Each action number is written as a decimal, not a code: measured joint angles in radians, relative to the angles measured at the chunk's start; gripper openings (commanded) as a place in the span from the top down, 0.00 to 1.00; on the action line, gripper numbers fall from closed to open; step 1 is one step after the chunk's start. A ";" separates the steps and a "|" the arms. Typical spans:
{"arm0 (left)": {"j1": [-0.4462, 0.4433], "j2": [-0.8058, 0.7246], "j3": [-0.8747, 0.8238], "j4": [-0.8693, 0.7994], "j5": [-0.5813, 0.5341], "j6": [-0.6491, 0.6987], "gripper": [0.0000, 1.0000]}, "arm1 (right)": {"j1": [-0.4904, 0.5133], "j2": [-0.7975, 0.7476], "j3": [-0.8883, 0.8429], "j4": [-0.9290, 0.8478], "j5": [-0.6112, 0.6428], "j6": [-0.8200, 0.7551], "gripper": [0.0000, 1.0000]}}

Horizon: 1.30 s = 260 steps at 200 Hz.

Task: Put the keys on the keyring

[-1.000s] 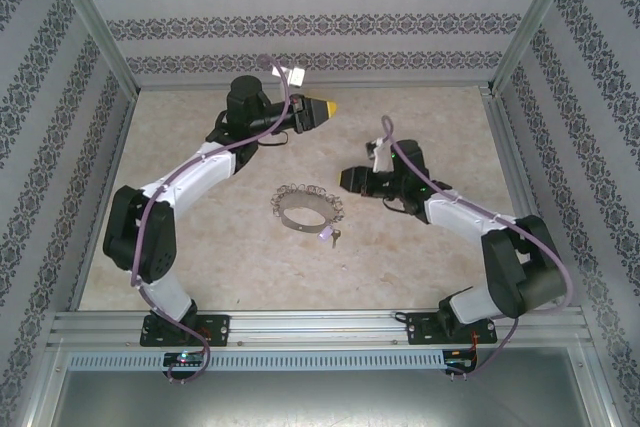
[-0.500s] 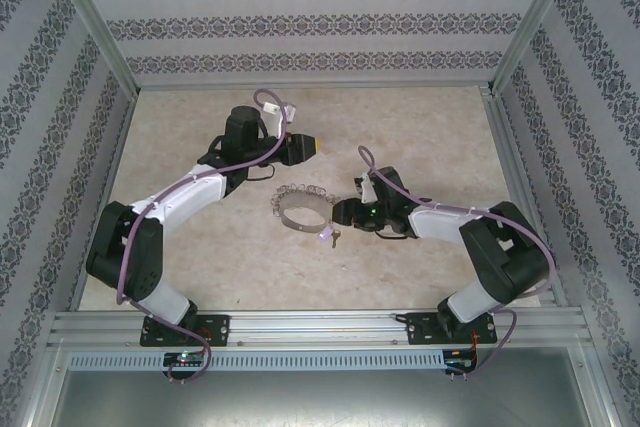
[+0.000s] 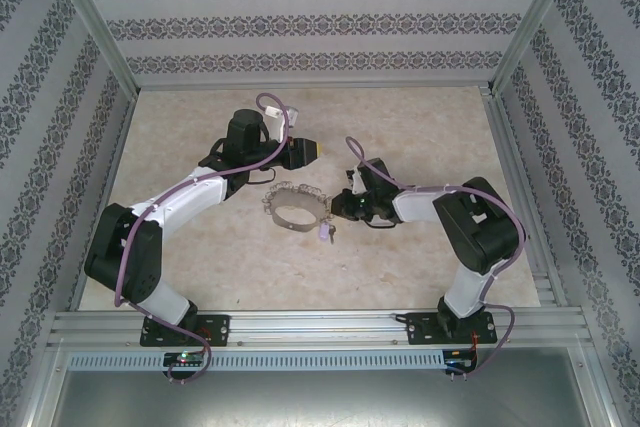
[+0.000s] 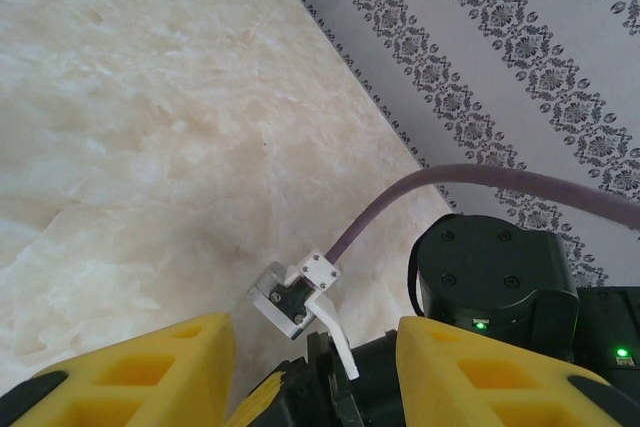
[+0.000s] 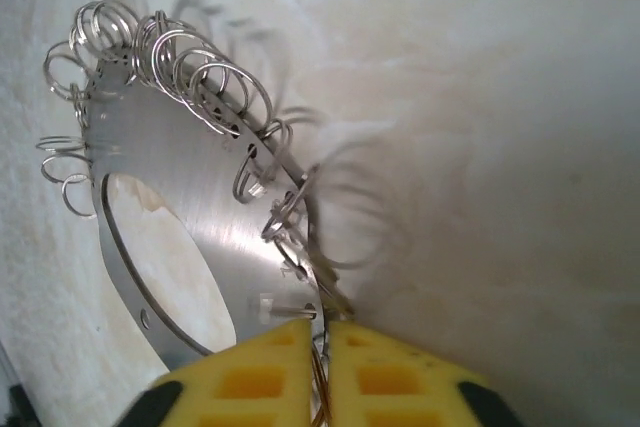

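Yellow right jaws pinch the keyring [image 5: 170, 177] rim up close; overhead, a key [image 3: 324, 232] lies beside; left jaws parted.

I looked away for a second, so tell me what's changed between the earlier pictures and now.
The right gripper came down to the keyring and shut on its rim. The left gripper drew back nearer the keyring, open. The key stayed beside the keyring.
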 measured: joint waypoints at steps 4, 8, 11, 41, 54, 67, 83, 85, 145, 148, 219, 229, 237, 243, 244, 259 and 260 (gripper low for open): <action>0.000 0.002 0.000 0.000 0.000 0.000 0.53 | -0.001 0.001 0.003 0.000 0.000 0.006 1.00; 0.000 0.003 0.000 0.000 0.000 0.000 0.53 | -0.004 0.001 0.006 0.000 -0.002 0.000 1.00; 0.000 0.005 0.000 0.000 0.000 0.000 0.53 | -0.006 0.001 0.008 0.000 -0.002 0.000 1.00; 0.000 0.020 0.000 -0.005 0.001 0.010 0.52 | -0.038 0.000 0.032 0.004 -0.017 0.000 1.00; 0.000 0.023 0.002 -0.026 0.005 0.030 0.52 | -0.058 -0.004 0.047 0.002 -0.027 0.000 1.00; -0.002 0.029 0.013 -0.067 0.011 0.060 0.52 | -0.078 -0.010 0.069 -0.001 -0.042 0.001 1.00; -0.013 0.048 0.035 -0.130 0.010 0.113 0.52 | -0.099 -0.016 0.099 -0.004 -0.058 0.000 1.00; -0.014 0.051 0.039 -0.137 0.011 0.119 0.52 | -0.101 -0.017 0.102 -0.004 -0.061 0.000 1.00; -0.049 0.121 0.050 -0.251 -0.035 0.191 0.52 | -0.130 -0.026 0.132 -0.005 -0.106 -0.005 1.00; -0.049 0.122 0.048 -0.250 -0.037 0.190 0.52 | -0.131 -0.026 0.132 -0.005 -0.109 -0.005 1.00; -0.050 0.121 -0.034 -0.193 -0.185 0.061 0.49 | -0.151 -0.037 0.153 -0.016 -0.126 -0.014 1.00; -0.050 0.121 -0.059 -0.159 -0.199 0.010 0.48 | -0.151 -0.039 0.158 -0.018 -0.129 -0.015 1.00; -0.050 0.120 -0.087 -0.124 -0.211 -0.040 0.47 | -0.151 -0.039 0.161 -0.018 -0.132 -0.015 1.00; -0.050 0.119 -0.108 -0.098 -0.220 -0.076 0.46 | -0.151 -0.039 0.163 -0.018 -0.132 -0.015 1.00; -0.050 0.119 -0.113 -0.091 -0.221 -0.085 0.46 | -0.151 -0.039 0.164 -0.018 -0.132 -0.015 1.00; -0.050 0.118 -0.164 -0.026 -0.243 -0.180 0.45 | -0.151 -0.039 0.165 -0.019 -0.134 -0.015 1.00; -0.050 0.118 -0.169 -0.019 -0.245 -0.187 0.45 | -0.151 -0.039 0.165 -0.019 -0.135 -0.015 1.00</action>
